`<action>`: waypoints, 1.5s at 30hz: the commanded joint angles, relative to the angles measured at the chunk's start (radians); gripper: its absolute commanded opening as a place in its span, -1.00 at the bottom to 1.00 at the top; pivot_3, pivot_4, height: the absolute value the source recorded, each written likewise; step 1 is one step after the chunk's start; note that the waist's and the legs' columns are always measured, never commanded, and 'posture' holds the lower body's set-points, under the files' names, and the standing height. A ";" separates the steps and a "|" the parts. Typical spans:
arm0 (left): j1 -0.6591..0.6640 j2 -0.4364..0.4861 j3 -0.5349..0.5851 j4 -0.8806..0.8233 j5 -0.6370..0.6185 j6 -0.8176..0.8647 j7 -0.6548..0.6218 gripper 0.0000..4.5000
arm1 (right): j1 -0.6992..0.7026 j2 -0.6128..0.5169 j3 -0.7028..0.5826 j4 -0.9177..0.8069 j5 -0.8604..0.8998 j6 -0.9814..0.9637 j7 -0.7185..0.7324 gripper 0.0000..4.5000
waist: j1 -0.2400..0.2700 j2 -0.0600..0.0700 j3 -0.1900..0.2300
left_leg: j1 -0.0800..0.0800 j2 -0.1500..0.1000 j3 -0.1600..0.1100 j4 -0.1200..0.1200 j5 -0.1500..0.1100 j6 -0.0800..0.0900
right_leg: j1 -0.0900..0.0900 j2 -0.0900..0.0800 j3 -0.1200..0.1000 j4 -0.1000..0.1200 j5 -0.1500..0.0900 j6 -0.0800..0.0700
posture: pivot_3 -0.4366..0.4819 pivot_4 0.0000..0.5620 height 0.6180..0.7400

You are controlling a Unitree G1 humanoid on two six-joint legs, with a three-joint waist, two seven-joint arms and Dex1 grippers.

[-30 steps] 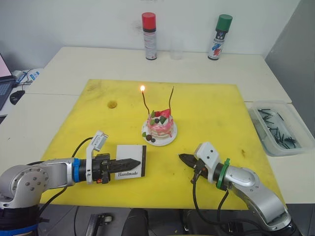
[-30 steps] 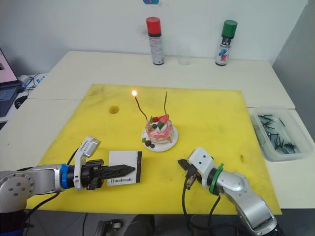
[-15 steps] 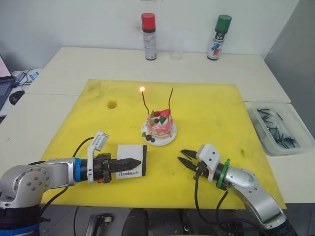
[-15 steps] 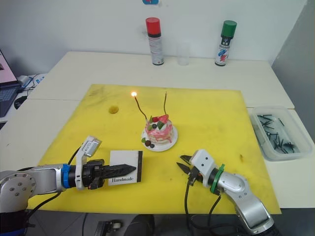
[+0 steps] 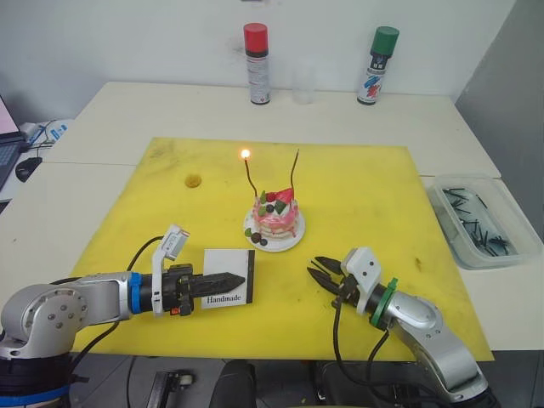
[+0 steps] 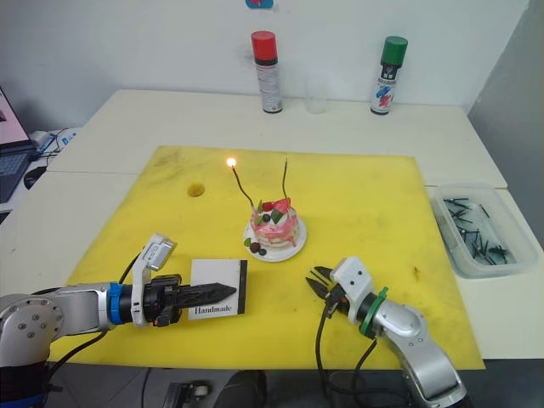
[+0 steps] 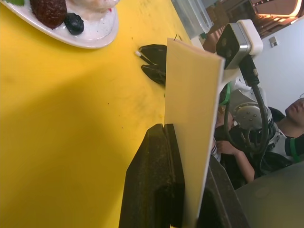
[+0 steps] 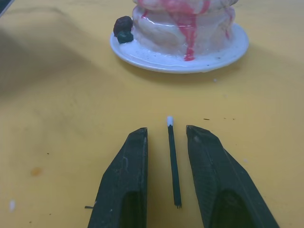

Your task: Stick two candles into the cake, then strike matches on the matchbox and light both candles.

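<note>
From the head views, the cake [image 5: 274,223] sits mid-mat with both candles in it: the left candle [image 5: 250,176] burns, the right candle [image 5: 294,172] is unlit. The left gripper [image 5: 228,280] hovers low over the mat, clamped on the matchbox [image 5: 226,278], which it holds on edge. The right gripper [image 5: 323,274] rests just in front of the cake, fingers parted. In the left wrist view the box's card face rises between the pinching fingers, and the right gripper [image 7: 153,61] shows beyond it with a match tip at its nose. In the right wrist view a match [image 8: 173,163] lies loose on the mat between the open fingers [image 8: 126,180], touching neither, its long axis in line with them and its pale head toward the cake [image 8: 183,21]. The right arm looks best placed; closing straight in should catch it.
</note>
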 commanded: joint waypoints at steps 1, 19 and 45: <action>-0.005 -0.001 0.003 -0.016 -0.022 -0.002 -0.001 -1.00 | 0.017 0.003 0.009 -0.006 -0.004 0.029 -0.016 -0.41 | 0.000 0.000 0.000 | 0.000 0.000 0.000 0.000 0.000 0.000 | 0.000 0.000 0.000 0.000 0.000 0.000 | -0.05 -0.47 0.88; -0.015 -0.015 -0.009 -0.015 -0.026 0.002 0.002 -1.00 | 0.001 0.004 -0.007 -0.087 0.030 0.061 -0.008 -0.99 | 0.000 -0.001 -0.001 | 0.000 0.000 0.000 0.000 0.000 0.000 | 0.000 0.000 0.000 0.000 0.000 0.000 | -0.05 -0.47 0.88; -0.148 -0.113 -0.121 0.046 0.019 -0.030 -0.018 -1.00 | -0.387 -0.252 0.164 -0.216 0.017 0.106 0.330 -0.99 | 0.002 -0.001 0.000 | -0.001 -0.001 -0.001 0.001 0.000 0.000 | 0.000 0.000 -0.001 0.000 0.000 0.000 | -0.05 -0.47 0.88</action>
